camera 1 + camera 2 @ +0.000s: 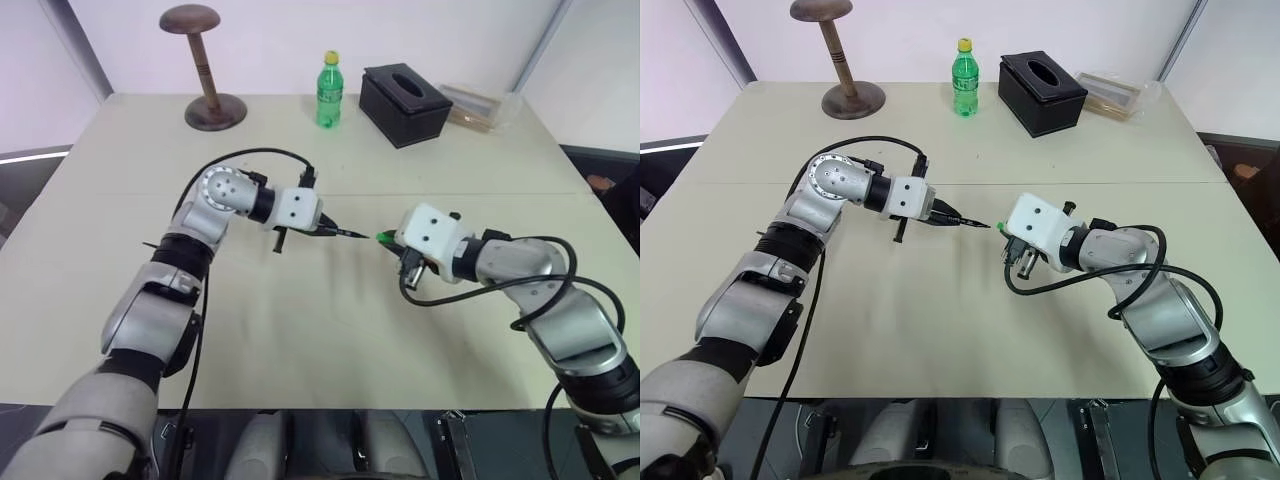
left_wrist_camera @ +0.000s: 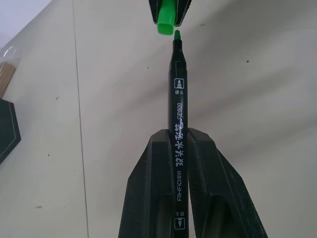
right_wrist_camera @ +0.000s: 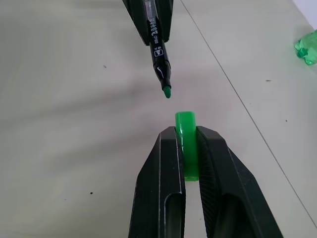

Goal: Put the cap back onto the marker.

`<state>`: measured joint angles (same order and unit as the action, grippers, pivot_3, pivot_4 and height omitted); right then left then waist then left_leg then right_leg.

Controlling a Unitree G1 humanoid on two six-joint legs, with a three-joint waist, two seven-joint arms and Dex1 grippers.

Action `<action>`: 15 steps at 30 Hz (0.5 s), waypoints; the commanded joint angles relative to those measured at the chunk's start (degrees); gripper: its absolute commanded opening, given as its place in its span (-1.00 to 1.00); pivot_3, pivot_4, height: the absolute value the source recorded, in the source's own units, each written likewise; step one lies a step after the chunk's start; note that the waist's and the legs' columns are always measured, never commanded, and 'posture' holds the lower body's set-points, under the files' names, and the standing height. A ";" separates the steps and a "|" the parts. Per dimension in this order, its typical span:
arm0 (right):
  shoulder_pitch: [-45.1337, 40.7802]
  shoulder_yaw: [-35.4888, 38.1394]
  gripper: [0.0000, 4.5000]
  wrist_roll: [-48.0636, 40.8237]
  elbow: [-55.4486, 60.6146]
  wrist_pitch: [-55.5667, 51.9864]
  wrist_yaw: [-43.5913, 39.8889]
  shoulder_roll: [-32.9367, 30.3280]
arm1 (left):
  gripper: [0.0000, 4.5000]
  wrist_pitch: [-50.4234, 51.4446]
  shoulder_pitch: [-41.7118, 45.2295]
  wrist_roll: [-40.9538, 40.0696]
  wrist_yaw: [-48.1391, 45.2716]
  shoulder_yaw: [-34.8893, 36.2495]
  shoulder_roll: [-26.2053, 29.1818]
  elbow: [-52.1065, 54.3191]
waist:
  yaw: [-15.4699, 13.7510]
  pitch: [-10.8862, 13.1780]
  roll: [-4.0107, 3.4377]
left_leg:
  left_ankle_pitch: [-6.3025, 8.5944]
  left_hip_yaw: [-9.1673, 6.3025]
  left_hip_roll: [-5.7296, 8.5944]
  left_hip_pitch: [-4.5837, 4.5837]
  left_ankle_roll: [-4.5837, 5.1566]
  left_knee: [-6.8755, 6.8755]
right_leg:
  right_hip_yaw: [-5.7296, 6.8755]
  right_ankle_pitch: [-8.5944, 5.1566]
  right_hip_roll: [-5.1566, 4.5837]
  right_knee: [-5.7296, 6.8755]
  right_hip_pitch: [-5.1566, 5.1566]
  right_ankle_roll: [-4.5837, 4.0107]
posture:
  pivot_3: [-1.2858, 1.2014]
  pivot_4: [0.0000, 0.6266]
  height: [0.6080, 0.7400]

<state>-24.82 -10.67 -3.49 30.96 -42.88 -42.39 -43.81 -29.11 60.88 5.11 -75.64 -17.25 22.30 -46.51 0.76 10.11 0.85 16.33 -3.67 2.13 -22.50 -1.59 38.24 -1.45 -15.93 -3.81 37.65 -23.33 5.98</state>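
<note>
Above the middle of the beige table [image 1: 300, 330], my left gripper [image 1: 322, 228] is shut on the marker [image 1: 345, 233], a slim black pen with white lettering and a green tip pointing right. My right gripper [image 1: 392, 240] is shut on the small bright green cap [image 1: 384, 237], whose open end faces the tip. In the left wrist view the marker [image 2: 178, 99] sticks out from between the fingers [image 2: 148, 188] and its tip stops just short of the cap [image 2: 167, 17]. In the right wrist view the cap [image 3: 186, 134] sits between the fingers [image 3: 161, 188], a small gap from the marker [image 3: 159, 54], slightly off line.
Along the table's far edge stand a wooden hat stand [image 1: 205, 70], a green bottle with a yellow screw cap [image 1: 329, 92], a black tissue box [image 1: 405, 103] and a clear packet [image 1: 480, 107]. A black cable [image 1: 250, 155] loops over my left forearm.
</note>
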 commanded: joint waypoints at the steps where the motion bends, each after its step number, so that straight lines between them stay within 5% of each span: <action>1: -0.55 0.68 -0.99 -0.48 3.30 -0.47 0.23 0.14 | -1.00 -0.81 1.27 -0.03 0.58 0.11 -0.02 0.50 | 0.01 0.00 0.00 | 0.00 0.00 0.00 0.00 0.00 0.00 | 0.00 0.00 0.00 0.00 0.00 0.00 | 0.03 -0.52 1.00; 15: -0.62 0.15 -0.99 -0.58 4.22 -1.73 0.67 0.77 | -1.00 -1.09 1.32 -0.05 0.34 0.23 -0.35 0.45 | 0.01 0.00 0.00 | 0.00 0.00 0.00 0.00 0.00 0.00 | 0.00 0.00 0.00 0.00 0.00 0.00 | 0.03 -0.52 1.00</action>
<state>-24.83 -10.88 -3.65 33.29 -44.76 -42.02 -43.36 -29.43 60.88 5.61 -75.34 -17.25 21.86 -46.80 0.77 10.11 0.84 16.33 -3.67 2.13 -22.50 -1.59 38.24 -1.45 -15.93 -3.81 37.65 -23.33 5.98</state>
